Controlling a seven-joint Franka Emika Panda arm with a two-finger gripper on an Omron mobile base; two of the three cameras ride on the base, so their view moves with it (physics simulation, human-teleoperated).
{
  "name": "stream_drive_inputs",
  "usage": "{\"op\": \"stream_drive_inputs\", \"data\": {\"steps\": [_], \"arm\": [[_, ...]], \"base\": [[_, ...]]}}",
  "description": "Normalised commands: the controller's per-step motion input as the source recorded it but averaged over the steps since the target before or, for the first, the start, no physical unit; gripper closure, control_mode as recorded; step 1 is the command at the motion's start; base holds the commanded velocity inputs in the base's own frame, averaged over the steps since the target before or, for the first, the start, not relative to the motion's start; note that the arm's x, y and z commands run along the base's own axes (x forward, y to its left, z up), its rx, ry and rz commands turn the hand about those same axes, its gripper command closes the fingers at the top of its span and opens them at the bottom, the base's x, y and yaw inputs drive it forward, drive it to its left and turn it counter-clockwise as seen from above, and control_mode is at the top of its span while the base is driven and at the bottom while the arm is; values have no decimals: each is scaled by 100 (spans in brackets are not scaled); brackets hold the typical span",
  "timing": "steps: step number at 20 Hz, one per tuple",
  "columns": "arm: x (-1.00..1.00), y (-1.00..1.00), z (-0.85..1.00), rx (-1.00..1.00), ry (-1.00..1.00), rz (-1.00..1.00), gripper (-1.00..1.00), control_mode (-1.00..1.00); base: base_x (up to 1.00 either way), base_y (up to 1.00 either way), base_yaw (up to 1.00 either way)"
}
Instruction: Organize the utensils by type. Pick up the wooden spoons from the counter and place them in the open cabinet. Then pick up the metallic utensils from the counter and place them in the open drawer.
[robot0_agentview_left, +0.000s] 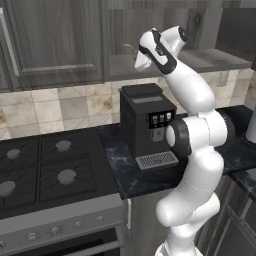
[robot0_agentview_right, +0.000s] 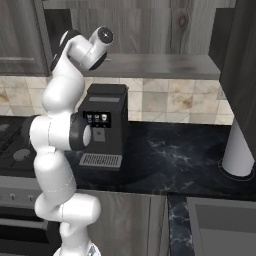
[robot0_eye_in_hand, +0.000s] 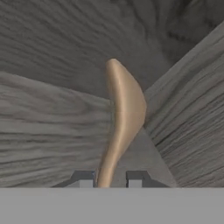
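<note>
A wooden spoon (robot0_eye_in_hand: 124, 105) points away from me between my fingertips, its bowl over the dark wood floor of the open cabinet (robot0_eye_in_hand: 48, 131). My gripper (robot0_eye_in_hand: 110, 179) stands slightly open around the handle, with a gap showing at the right finger (robot0_eye_in_hand: 134, 178). From the left base camera the gripper (robot0_agentview_left: 139, 61) reaches into the cabinet above its shelf (robot0_agentview_left: 215, 59), and the thin spoon (robot0_agentview_left: 130, 48) sticks out past it. The metallic utensils and the open drawer are out of view.
A black coffee machine (robot0_agentview_left: 145, 120) (robot0_agentview_right: 102, 125) stands on the dark marble counter (robot0_agentview_right: 175, 160) under the cabinet. A stove (robot0_agentview_left: 45, 165) lies to the left. A white cylinder (robot0_agentview_right: 239, 150) stands at the right, beside a sink (robot0_agentview_right: 220, 225).
</note>
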Motion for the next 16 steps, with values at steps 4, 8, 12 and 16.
{"op": "stream_drive_inputs", "data": {"steps": [4, 8, 12, 16], "arm": [[25, 1, -16, 0, 14, 0, -100, -100], [16, 0, -7, 0, 13, 0, -100, -100], [4, 0, 0, 0, 17, 0, -100, -100], [0, -1, 0, 0, 18, 0, -100, -100]], "base": [[0, 0, 0], [0, 0, 0], [0, 0, 0], [0, 0, 0]]}}
